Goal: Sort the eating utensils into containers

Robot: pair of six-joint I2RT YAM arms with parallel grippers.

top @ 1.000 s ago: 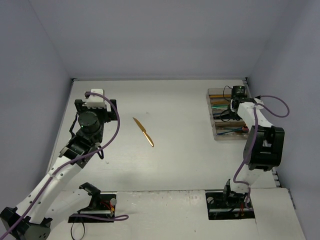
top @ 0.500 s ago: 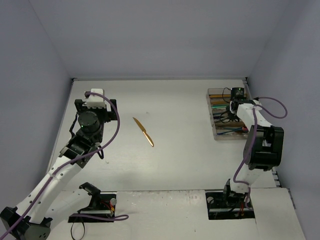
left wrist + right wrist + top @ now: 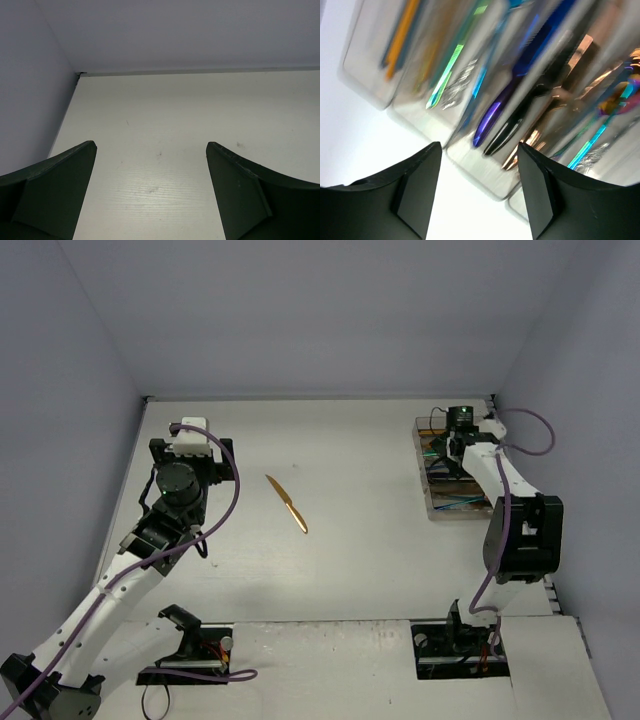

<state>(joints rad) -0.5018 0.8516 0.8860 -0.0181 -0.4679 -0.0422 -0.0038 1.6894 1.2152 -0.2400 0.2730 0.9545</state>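
A gold knife (image 3: pixel 287 504) lies slantwise on the white table, left of centre. At the far right stand the clear containers (image 3: pixel 437 508), holding several utensils. In the right wrist view these show as gold (image 3: pixel 402 30), teal (image 3: pixel 445 75) and blue-purple (image 3: pixel 492 115) handles lying in the containers (image 3: pixel 480 172). My right gripper (image 3: pixel 445 452) (image 3: pixel 480 147) hovers over the containers' left ends, open, with nothing between its fingers. My left gripper (image 3: pixel 190 445) (image 3: pixel 150 147) hangs open over bare table at the far left, well apart from the knife.
Grey walls close the table at the back, left and right. The table's far left corner (image 3: pixel 79 75) shows in the left wrist view. The arm bases (image 3: pixel 462 648) with cables sit at the near edge.
My right gripper has shifted toward the left edge of the containers and its jaws have opened. The left arm and the gold knife have not moved.
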